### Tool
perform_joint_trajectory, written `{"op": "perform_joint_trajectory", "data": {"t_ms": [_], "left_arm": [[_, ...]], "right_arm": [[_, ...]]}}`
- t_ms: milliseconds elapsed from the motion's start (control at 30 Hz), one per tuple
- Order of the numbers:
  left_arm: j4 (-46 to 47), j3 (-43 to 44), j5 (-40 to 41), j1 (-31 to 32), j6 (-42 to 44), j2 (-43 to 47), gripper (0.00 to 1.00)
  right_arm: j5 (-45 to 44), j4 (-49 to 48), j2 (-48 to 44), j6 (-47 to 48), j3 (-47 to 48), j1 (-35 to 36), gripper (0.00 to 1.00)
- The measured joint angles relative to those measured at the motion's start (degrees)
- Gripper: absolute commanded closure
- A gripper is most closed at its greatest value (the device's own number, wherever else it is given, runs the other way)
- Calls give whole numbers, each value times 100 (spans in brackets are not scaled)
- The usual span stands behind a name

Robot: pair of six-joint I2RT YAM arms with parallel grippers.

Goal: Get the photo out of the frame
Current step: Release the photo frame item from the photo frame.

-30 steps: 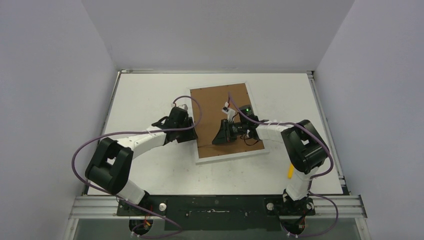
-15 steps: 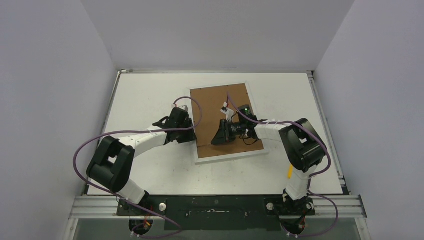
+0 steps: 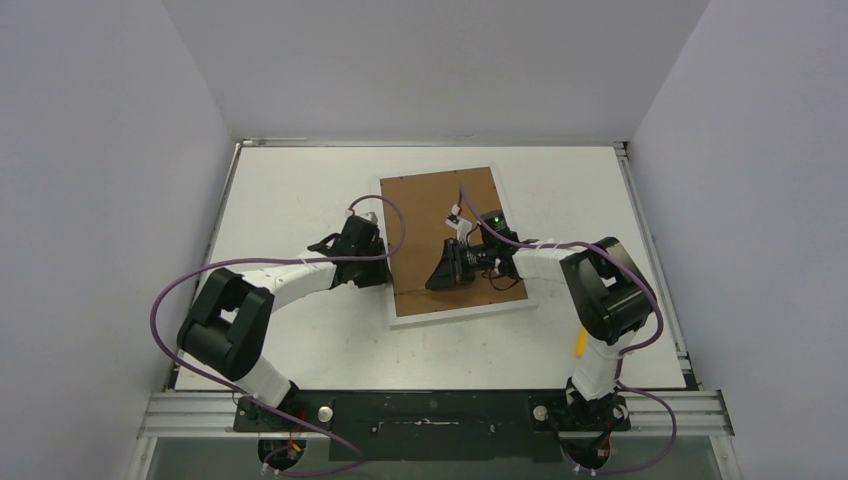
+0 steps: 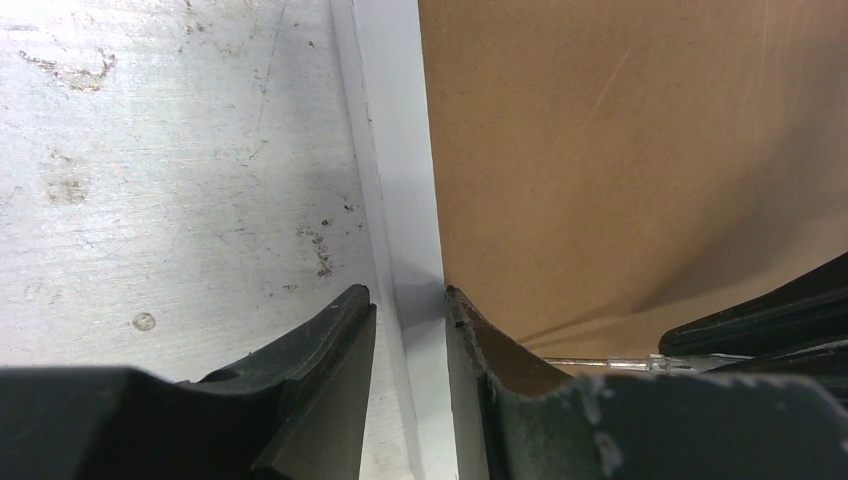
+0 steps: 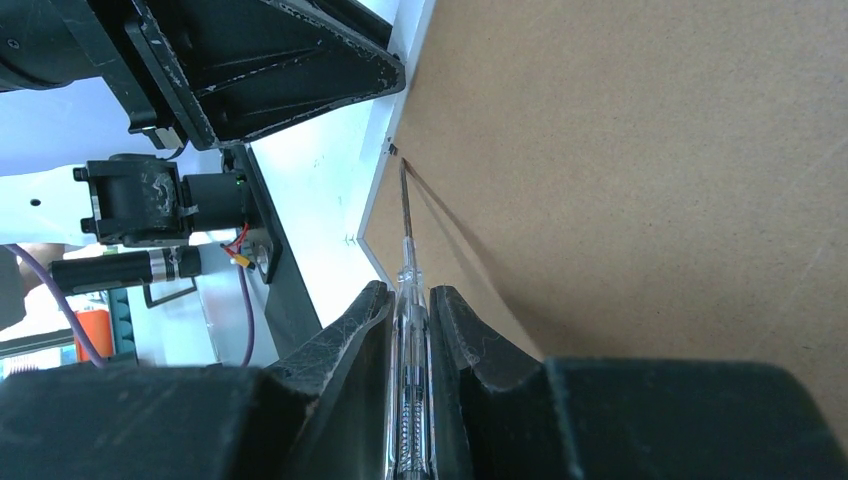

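One white frame (image 3: pixel 455 313) lies face down on the worktop (image 3: pixel 290 180), at its middle and nearer the far edge, turned a little so that no side runs parallel to the worktop's edges. Its brown backing board (image 3: pixel 430 200) faces up. The photo cannot be seen in any view.

Bare worktop lies on every side of the frame: wide strips to the left and right, a broad band toward the near edge, and a narrow band at the far edge. Walls close in the worktop's left, far and right edges.

Two arms reach in from the near edge. The left arm (image 3: pixel 290 275) ends at the frame's left side, and the right arm (image 3: pixel 540 262) ends over the backing board, so the left jaws and right jaws sit close together.

Only the left wrist view shows the left jaws straddling the frame's white left rail: one finger (image 4: pixel 330 380) is over the worktop, the other (image 4: pixel 490 390) over the board. They stand a little apart, and I cannot tell whether they press on the rail.

Only the right wrist view shows clearly that the right jaws are clamped on one small screwdriver (image 5: pixel 404 250) with a clear handle. Its thin shaft lies low over the board, the tip at the board's left edge where it meets the white rail, close beside the left jaws.
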State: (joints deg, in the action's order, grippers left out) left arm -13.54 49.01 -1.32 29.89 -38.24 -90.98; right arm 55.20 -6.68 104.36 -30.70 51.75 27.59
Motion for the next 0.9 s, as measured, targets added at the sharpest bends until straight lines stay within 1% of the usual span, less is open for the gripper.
{"op": "perform_joint_trajectory", "data": {"t_ms": [433,833,900], "left_arm": [[4,0,-7,-2,-4,0,72],[9,0,-50,0,-15,0,72],[9,0,-55,0,-20,0,71]], "right_arm": [[26,0,50,-7,42,70,95],[63,-26,142,-72,129,142,95],[61,-26,142,-87,129,142,95]]}}
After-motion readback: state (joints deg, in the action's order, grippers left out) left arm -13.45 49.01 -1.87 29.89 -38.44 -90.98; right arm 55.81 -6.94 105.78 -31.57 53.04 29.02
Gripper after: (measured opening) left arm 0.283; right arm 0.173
